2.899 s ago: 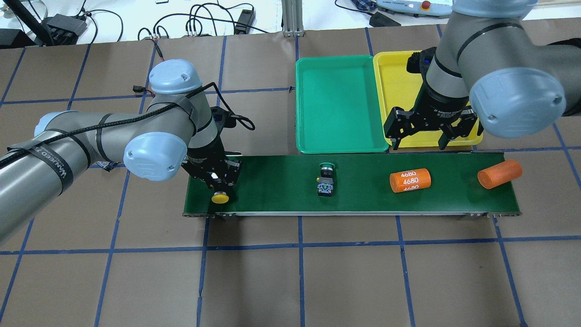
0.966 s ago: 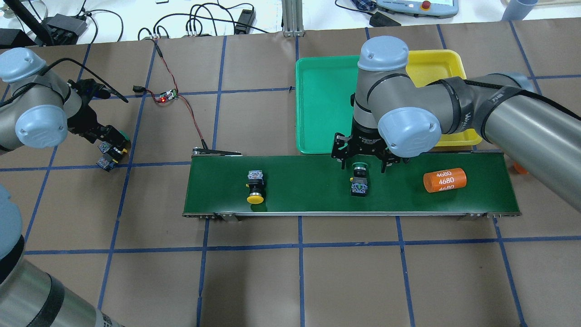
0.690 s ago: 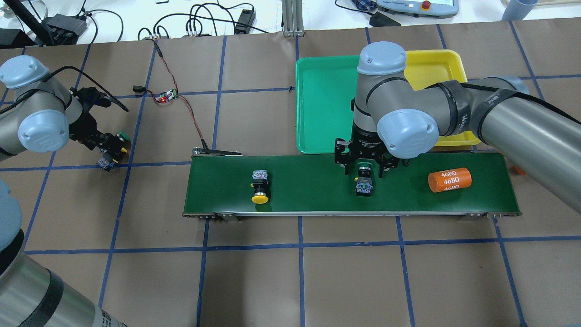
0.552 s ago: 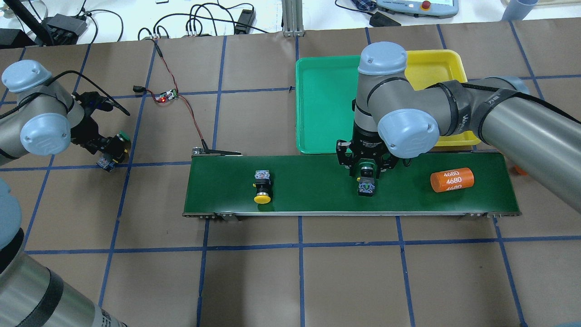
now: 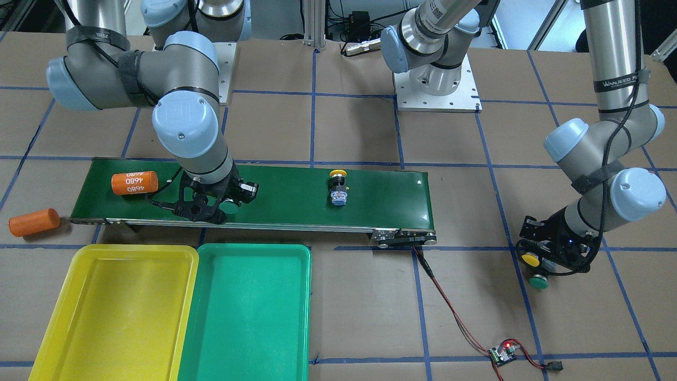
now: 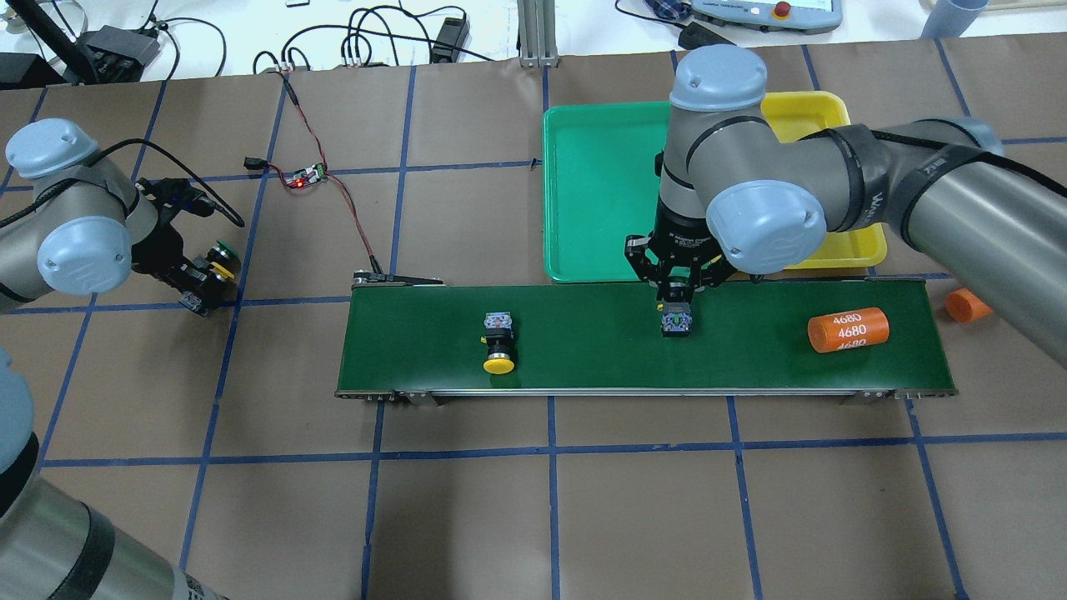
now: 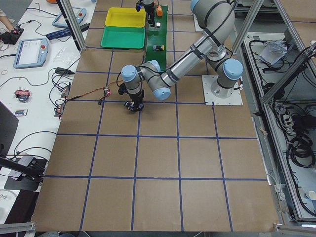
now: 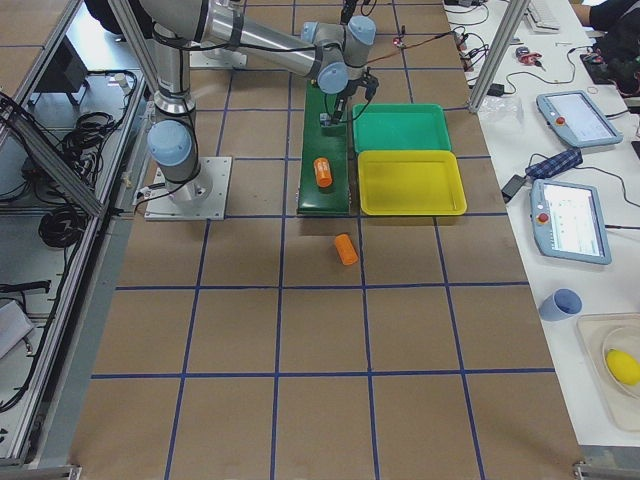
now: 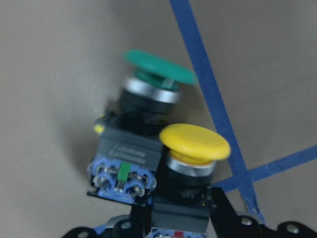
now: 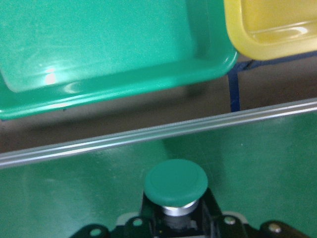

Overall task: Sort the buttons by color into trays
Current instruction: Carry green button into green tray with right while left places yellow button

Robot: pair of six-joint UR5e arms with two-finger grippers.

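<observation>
**A:** Start at the far left. What has the left gripper point(image 6: 200, 282) got?

**B:** It is down on the brown table point(image 6: 467, 517), well off the belt. Its fingers press on both sides of the block of the gripped yellow button point(image 9: 195, 141). The loose green button point(image 9: 158, 67) lies touching that one, at its 12 o'clock in the overhead view. Both caps point away from the gripper.

**A:** And on the conveyor belt point(image 6: 583, 358)?

**B:** Left of its middle lies the lone yellow button point(image 6: 498, 342), on its side with the cap toward 6 o'clock and the contact block toward 12. Nothing touches it.

**A:** The right gripper point(image 6: 677, 293)?

**B:** It stands at the belt's 12 o'clock edge, right of the middle, closed on the barrel of the clamped green button point(image 10: 176, 182). The cap faces 12 o'clock and the block sticks out toward 6. Whether the button is off the belt I cannot tell.

**A:** The trays?

**B:** The green tray point(image 6: 596, 192) is just past the belt, at 12 o'clock from that gripper. The yellow tray point(image 6: 813, 112) touches it at its 3 o'clock, and the right arm partly hides it.

**A:** Further right?

**B:** The labelled orange cylinder point(image 6: 848, 330), marked 4680, lies on the belt at 3 o'clock from the right gripper. The bare orange cylinder point(image 6: 967, 305) lies on the table just off the belt's 3 o'clock end.
</observation>
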